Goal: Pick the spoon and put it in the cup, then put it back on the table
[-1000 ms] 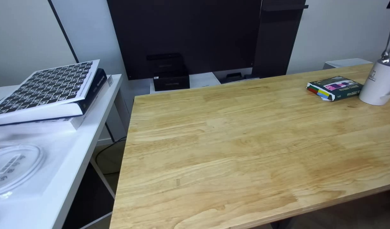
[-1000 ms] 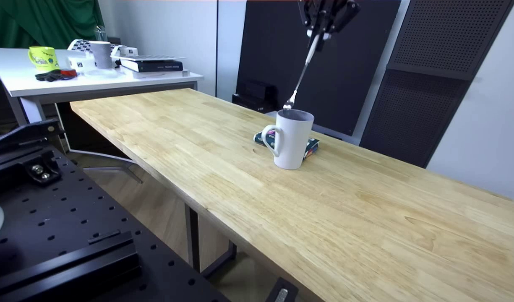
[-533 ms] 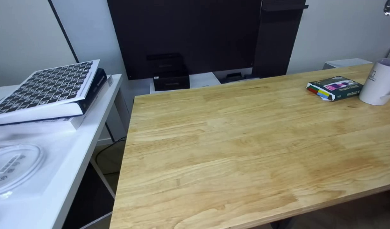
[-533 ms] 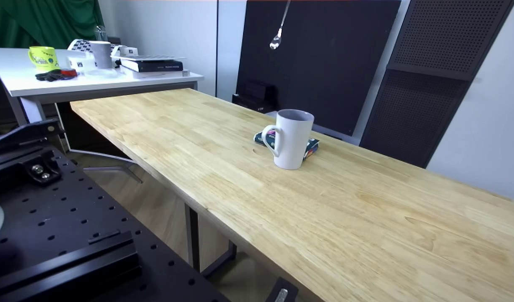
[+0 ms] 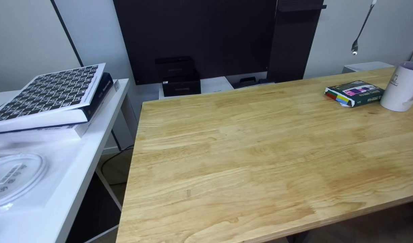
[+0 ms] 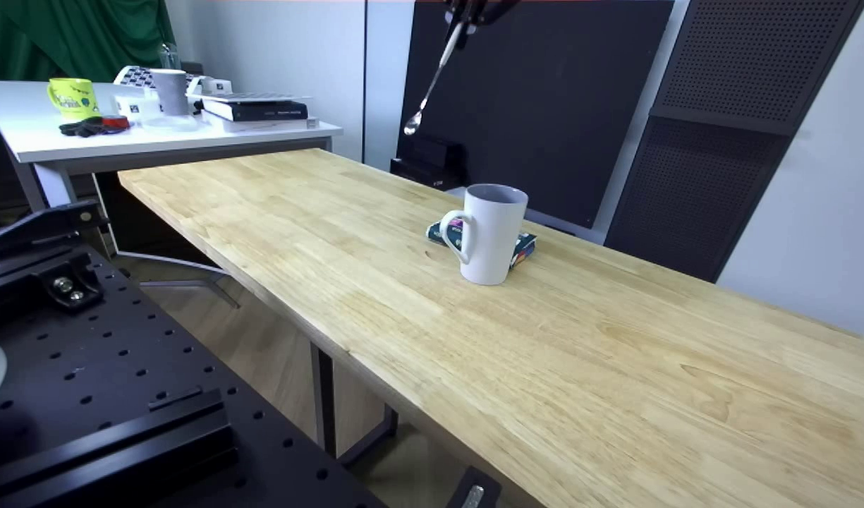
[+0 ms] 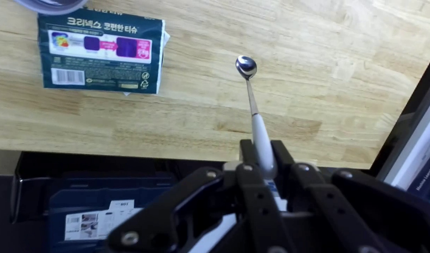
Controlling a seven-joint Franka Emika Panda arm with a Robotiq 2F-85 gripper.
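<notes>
Slim silvery metal spoon (image 7: 258,123), pinched in the black gripper (image 7: 264,150) clear of the white cylindrical cup (image 6: 494,236), could totally swivel if bumped.

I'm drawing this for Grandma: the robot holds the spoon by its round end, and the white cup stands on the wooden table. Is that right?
Not quite: the wrist view shows the end effector gripping the spoon by its white handle, and the round end sticks out free. The white cup does stand on the wooden table, as you say.
</notes>
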